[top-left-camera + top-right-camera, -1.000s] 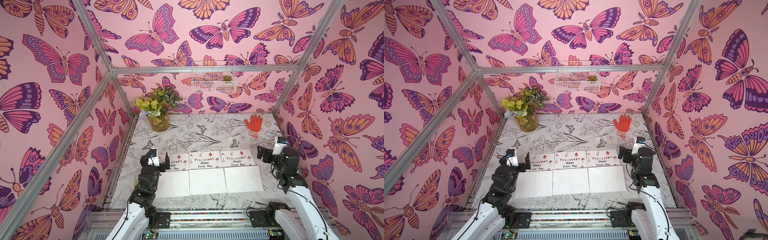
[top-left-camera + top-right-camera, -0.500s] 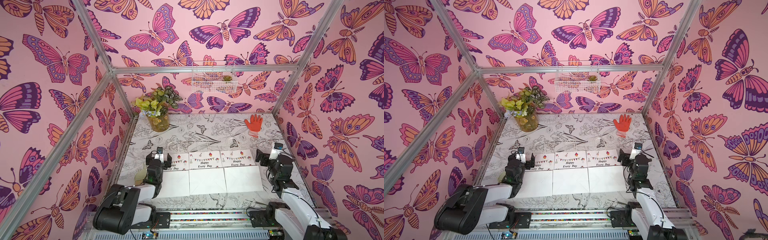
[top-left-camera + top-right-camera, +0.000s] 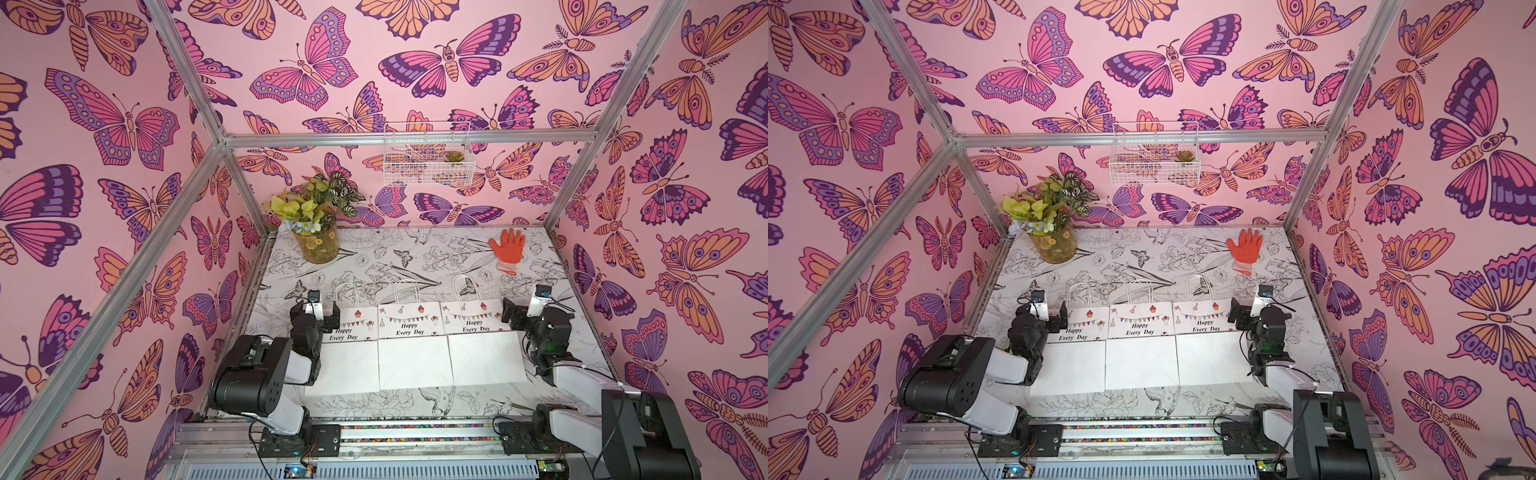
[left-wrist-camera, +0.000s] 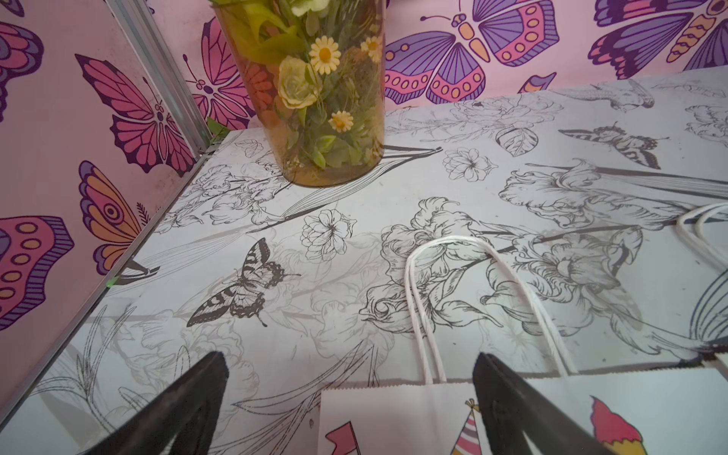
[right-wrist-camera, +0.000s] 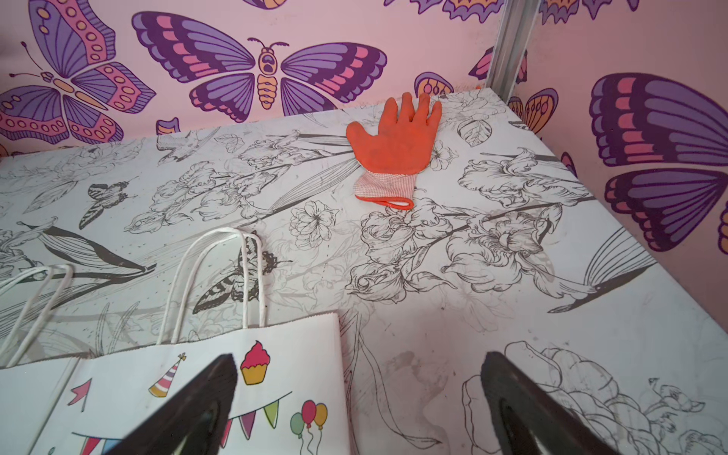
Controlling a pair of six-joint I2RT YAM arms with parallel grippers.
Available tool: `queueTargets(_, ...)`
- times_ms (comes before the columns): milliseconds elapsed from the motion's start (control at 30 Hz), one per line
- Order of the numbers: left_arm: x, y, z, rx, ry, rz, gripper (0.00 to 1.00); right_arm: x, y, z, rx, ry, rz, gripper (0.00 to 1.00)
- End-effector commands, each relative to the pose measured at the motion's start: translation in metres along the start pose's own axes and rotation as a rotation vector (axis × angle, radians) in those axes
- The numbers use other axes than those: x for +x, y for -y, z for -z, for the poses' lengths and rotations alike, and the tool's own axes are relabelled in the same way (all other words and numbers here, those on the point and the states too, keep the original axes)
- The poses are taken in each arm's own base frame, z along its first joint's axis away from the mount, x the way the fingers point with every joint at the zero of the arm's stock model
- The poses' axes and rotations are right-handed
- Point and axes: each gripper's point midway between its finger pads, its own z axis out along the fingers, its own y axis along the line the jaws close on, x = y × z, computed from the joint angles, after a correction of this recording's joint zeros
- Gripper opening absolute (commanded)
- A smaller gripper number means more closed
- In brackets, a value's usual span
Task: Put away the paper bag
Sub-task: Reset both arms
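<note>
Three bags (image 3: 411,357) lay flat in a row, well apart from the vase (image 3: 318,249), tops pointing toward the vase's side. Our left gripper (image 4: 350,356) hung wide open, empty, over the top corner of the bag nearest the vase (image 3: 349,365). Our right gripper (image 5: 358,356), open and empty too, hung over the top corner of the bag farthest from the vase (image 3: 486,357). We guessed each arm had one bag close.

R gripper (image 5: 359,356) w/ black jaws standing wide apart | one jaw overlapping white paper party-print bag (image 5: 299,354), other over b/w floral table (image 5: 512,315) | orange rubber glove (image 5: 396,138) lying flat nr pink butterfly wall (image 5: 354,31)
</note>
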Motion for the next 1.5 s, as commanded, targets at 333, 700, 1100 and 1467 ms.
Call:
queueTargets(333,-0.009,0.007,0.0,0.048,0.037,-0.003,1.0,-0.022,-0.001,-0.009,0.031,0.089,0.037,0.99)
queueTargets(700,-0.01,0.007,0.0,0.046,0.039,-0.001,1.0,-0.003,-0.01,-0.035,-0.021,0.117,0.08,0.99)
queueTargets(1100,-0.01,0.007,0.0,0.046,0.036,0.0,1.0,0.003,-0.018,-0.054,-0.053,-0.025,0.102,0.99)
queueTargets(1467,-0.01,0.007,0.0,0.046,0.036,0.0,1.0,0.004,-0.017,-0.055,-0.047,-0.053,0.1,0.99)
